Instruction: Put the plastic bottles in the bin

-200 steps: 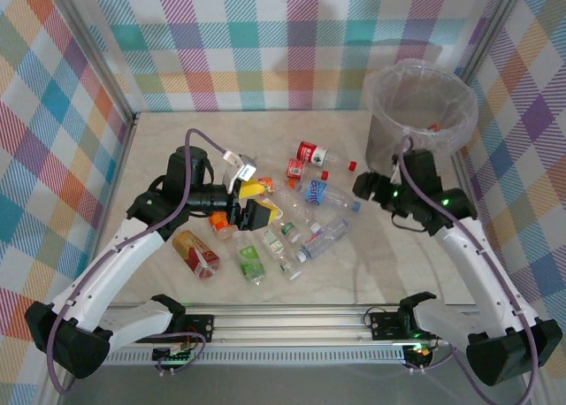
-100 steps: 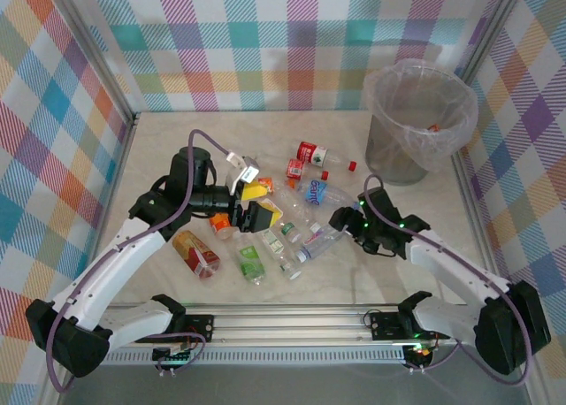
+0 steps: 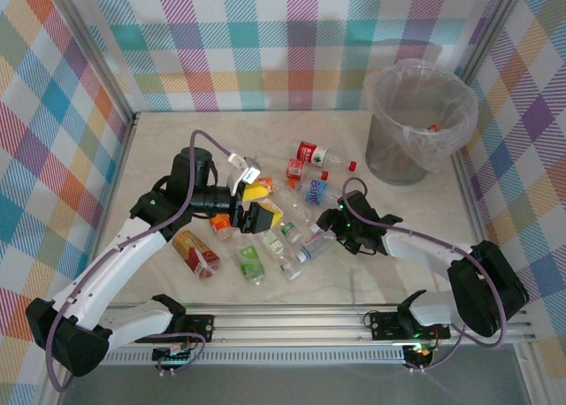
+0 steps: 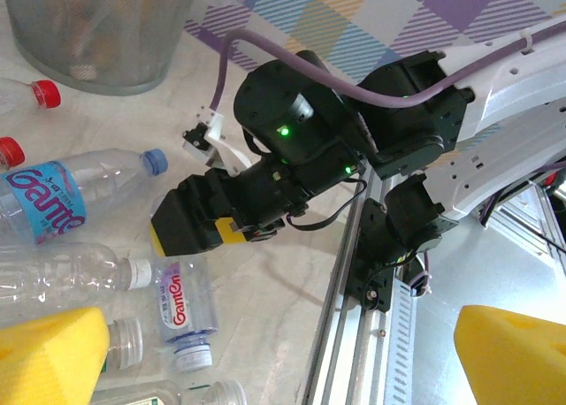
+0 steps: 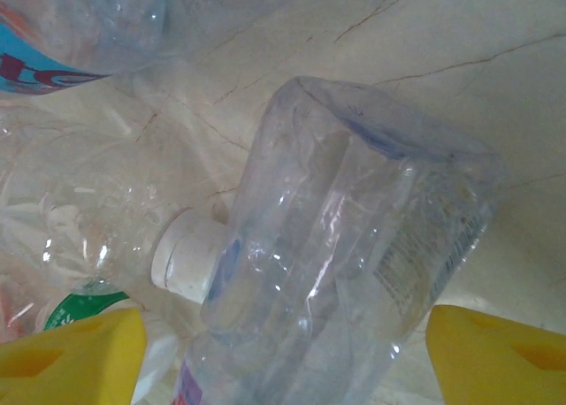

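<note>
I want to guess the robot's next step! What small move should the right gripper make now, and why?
Probably close the right gripper: its yellow fingers stand open on either side of the clear plastic bottle with the purple label, so a grip must come before any lift.

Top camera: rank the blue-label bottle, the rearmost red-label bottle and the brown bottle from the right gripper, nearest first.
1. blue-label bottle, just beyond the right gripper.
2. rearmost red-label bottle, farther back.
3. brown bottle, far left.
</note>
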